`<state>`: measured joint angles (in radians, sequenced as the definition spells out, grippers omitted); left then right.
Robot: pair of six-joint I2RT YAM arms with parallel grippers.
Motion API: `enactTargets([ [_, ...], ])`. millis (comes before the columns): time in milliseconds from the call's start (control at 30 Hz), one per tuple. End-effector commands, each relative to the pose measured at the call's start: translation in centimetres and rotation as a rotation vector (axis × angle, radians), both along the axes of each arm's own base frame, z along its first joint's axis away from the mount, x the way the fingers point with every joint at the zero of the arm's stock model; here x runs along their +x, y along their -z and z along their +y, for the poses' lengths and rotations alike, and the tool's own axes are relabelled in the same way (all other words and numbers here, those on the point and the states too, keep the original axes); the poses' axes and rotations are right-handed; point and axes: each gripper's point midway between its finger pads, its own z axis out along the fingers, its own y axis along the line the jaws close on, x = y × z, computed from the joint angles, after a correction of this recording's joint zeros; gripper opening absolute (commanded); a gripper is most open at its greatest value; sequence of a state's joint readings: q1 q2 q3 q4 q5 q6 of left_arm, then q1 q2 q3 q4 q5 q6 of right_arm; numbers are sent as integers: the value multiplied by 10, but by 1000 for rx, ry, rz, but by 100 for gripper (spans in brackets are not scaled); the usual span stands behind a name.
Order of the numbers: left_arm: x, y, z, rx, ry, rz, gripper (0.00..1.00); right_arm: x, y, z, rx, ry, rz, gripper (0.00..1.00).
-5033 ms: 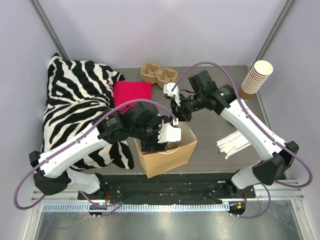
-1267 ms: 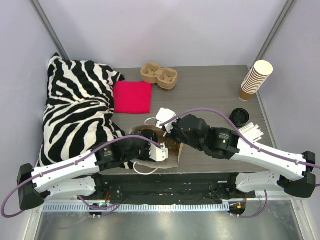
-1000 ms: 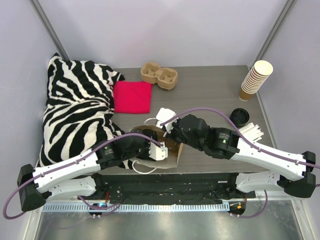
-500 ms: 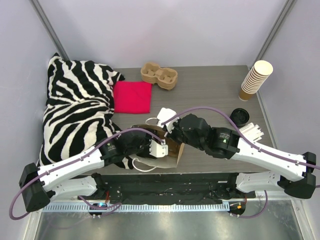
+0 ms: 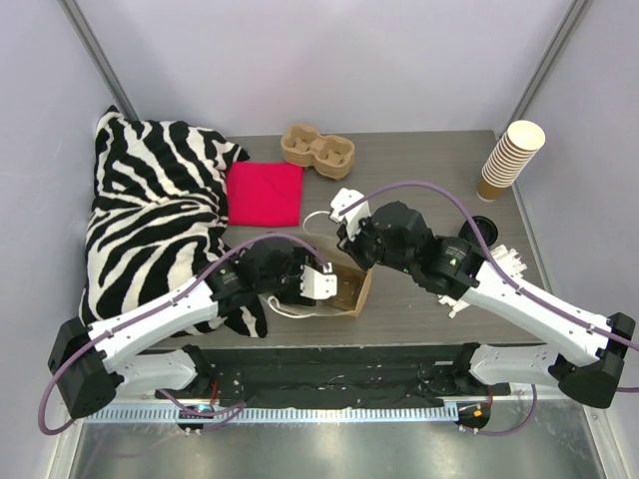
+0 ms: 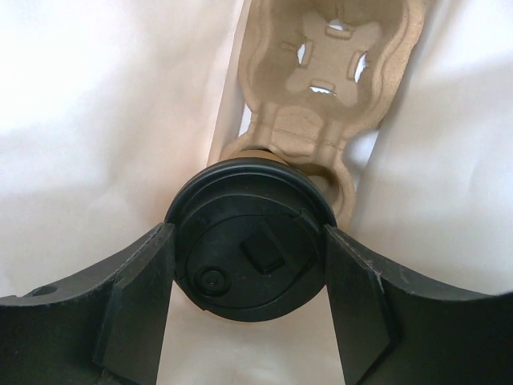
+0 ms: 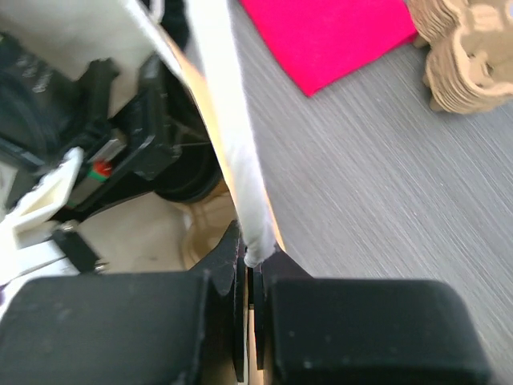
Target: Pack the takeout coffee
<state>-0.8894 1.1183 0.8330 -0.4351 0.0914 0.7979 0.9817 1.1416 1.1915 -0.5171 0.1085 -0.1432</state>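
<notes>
The takeout coffee shows in the left wrist view as a black lid point(image 6: 248, 261), its cup seated in one hole of a pulp carrier point(image 6: 321, 48) inside the brown paper bag point(image 5: 351, 296). My left gripper point(image 6: 248, 241) is reached into the bag, with a finger pressed against each side of the lid. In the top view the left gripper point(image 5: 322, 282) sits in the bag's mouth and hides the cup. My right gripper point(image 7: 255, 257) is shut on the bag's white twisted handle point(image 7: 232, 144) and holds it up at the bag's far side point(image 5: 349, 239).
A zebra cushion point(image 5: 150, 220) fills the left side. A red cloth point(image 5: 265, 193) and a second pulp carrier point(image 5: 318, 150) lie behind the bag. A stack of lidless cups point(image 5: 509, 158), a loose black lid point(image 5: 481, 228) and white sticks point(image 5: 504, 261) are on the right.
My right gripper has pulled the bag's handle up and back to the right, tilting the bag's mouth open. My left arm has followed, reaching deeper into the bag.
</notes>
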Motion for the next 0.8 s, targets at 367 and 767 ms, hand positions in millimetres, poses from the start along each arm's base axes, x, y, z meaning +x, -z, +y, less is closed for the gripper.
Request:
enactTargets([
  [367,13,33,14,126,-93,256,0,11,-21,9,66,-92,-30,1],
  [767,20,58,20,155,-87,358,0,31,-11,-2,60,-69,4,1],
])
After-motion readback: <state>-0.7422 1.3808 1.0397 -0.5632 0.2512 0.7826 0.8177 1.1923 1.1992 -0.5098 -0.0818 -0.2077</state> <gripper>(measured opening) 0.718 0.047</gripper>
